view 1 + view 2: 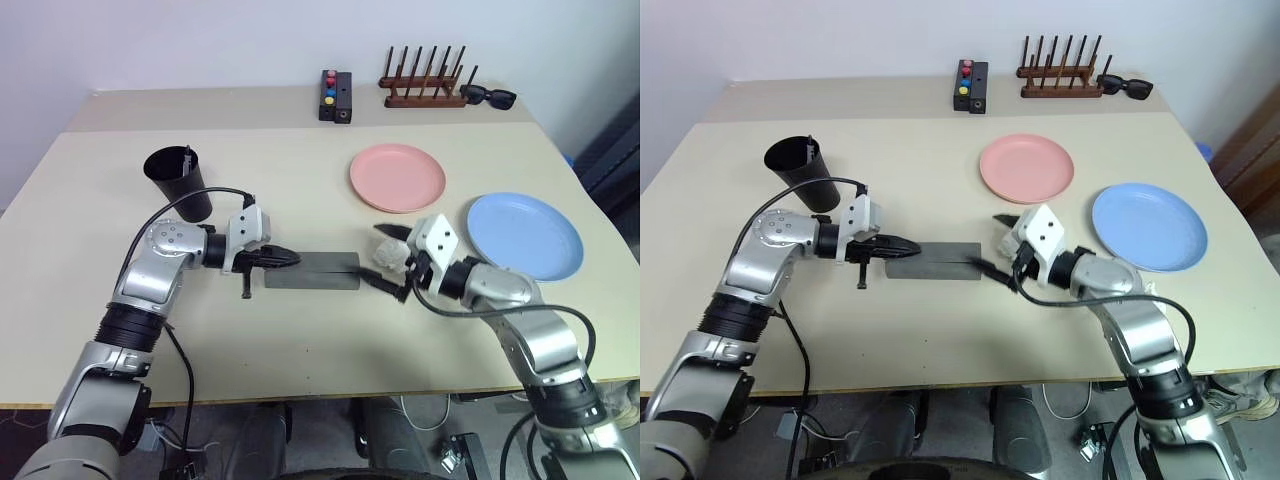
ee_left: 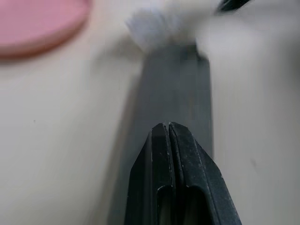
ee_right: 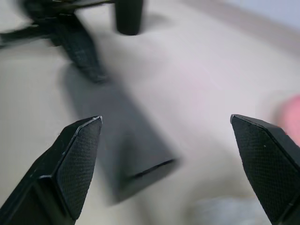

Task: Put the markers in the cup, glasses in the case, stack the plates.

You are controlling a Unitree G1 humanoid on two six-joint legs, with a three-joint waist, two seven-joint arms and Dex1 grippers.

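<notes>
The long flat grey felt case (image 1: 312,272) lies shut on the tan table (image 1: 300,350), between both arms. The left gripper (image 1: 283,258) is pinched tight, empty, over its end. The right gripper (image 1: 392,262) gapes wide, holding nothing.

the case (image 1: 312,271) lies mid-table between the cup (image 1: 178,181) behind it to the left and two plates (image 1: 397,177) (image 1: 525,235) apart to the right, a rack (image 1: 424,90) along the back edge
</notes>
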